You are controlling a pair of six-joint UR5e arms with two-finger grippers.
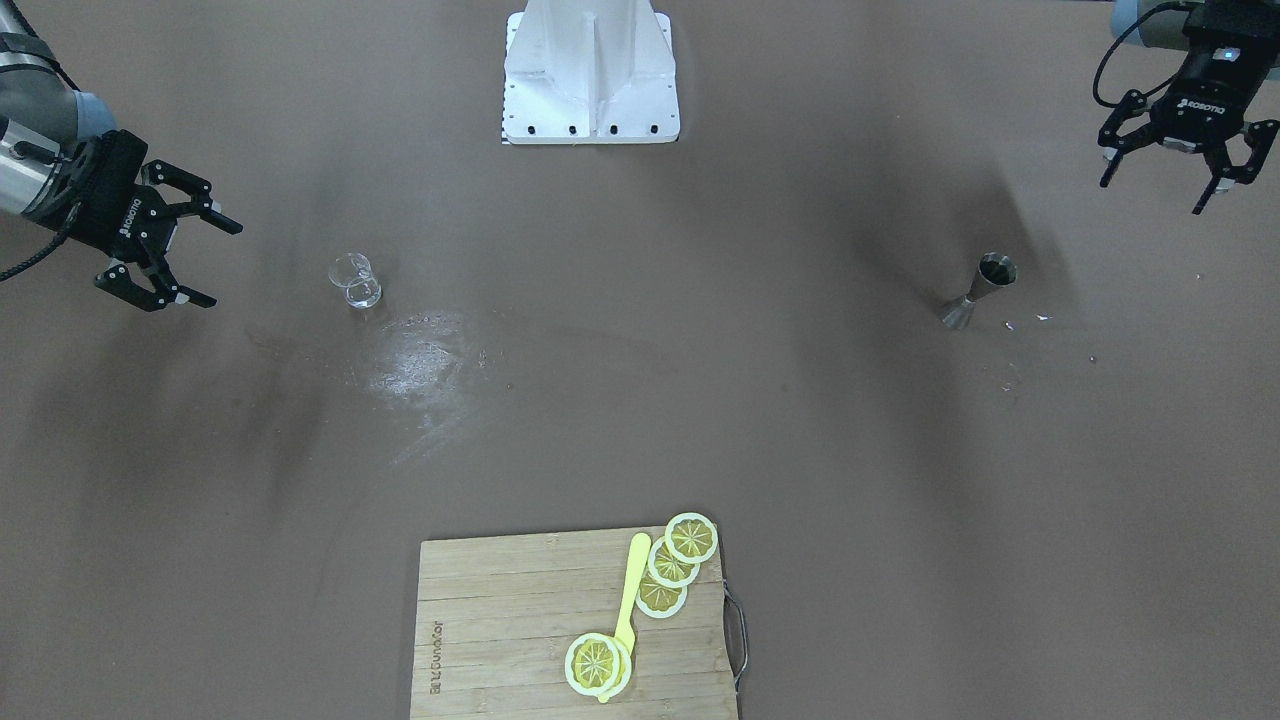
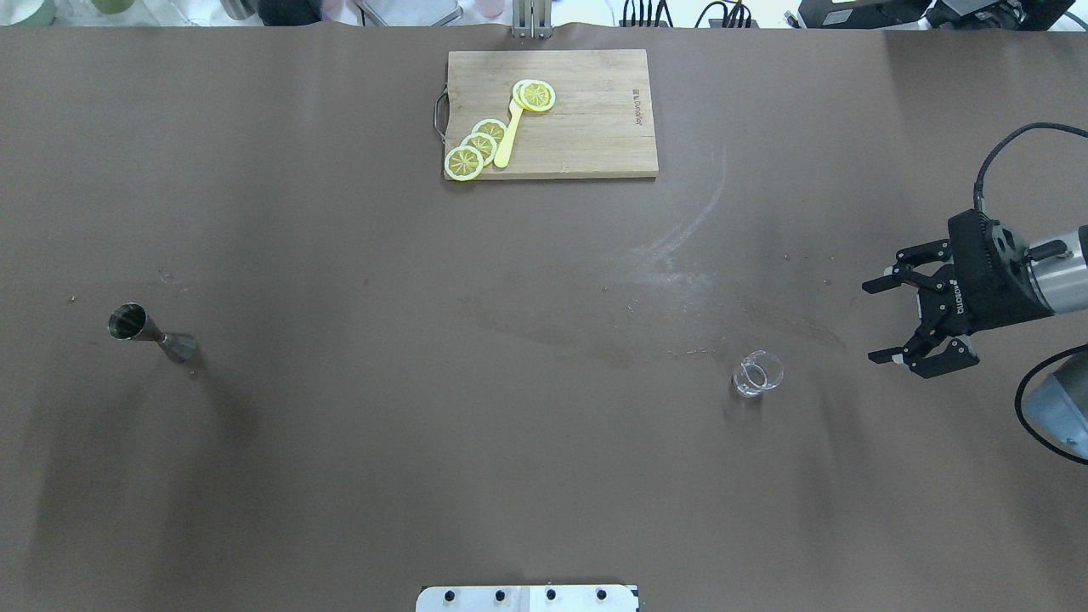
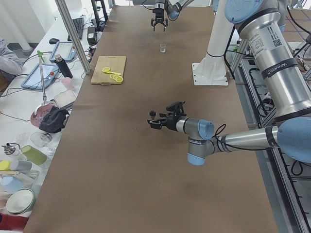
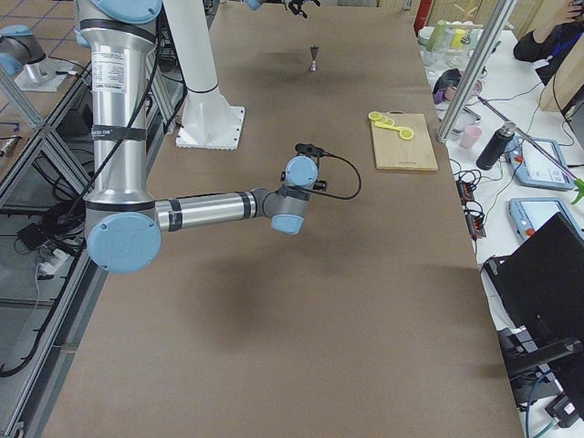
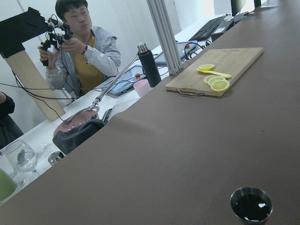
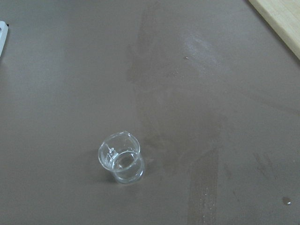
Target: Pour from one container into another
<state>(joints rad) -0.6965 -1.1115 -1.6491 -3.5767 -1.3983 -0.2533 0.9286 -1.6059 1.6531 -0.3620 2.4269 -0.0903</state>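
The clear glass cup (image 2: 756, 373) stands upright on the brown table, on the right of the overhead view, and shows in the right wrist view (image 6: 121, 158) too. To the cup's right, my right gripper (image 2: 870, 323) hovers open and apart from it, nothing between its fingers. The steel jigger (image 2: 151, 330) stands upright far off on the left side (image 1: 980, 289). My left gripper (image 1: 1152, 195) hangs open above and beyond the jigger, holding nothing. The left wrist view catches only the jigger's dark mouth (image 5: 251, 205).
A wooden cutting board (image 2: 595, 136) with lemon slices (image 2: 476, 149) and a yellow utensil lies at the table's far edge. The robot's white base (image 1: 592, 75) sits at the near edge. A pale smear (image 1: 420, 355) marks the table near the cup.
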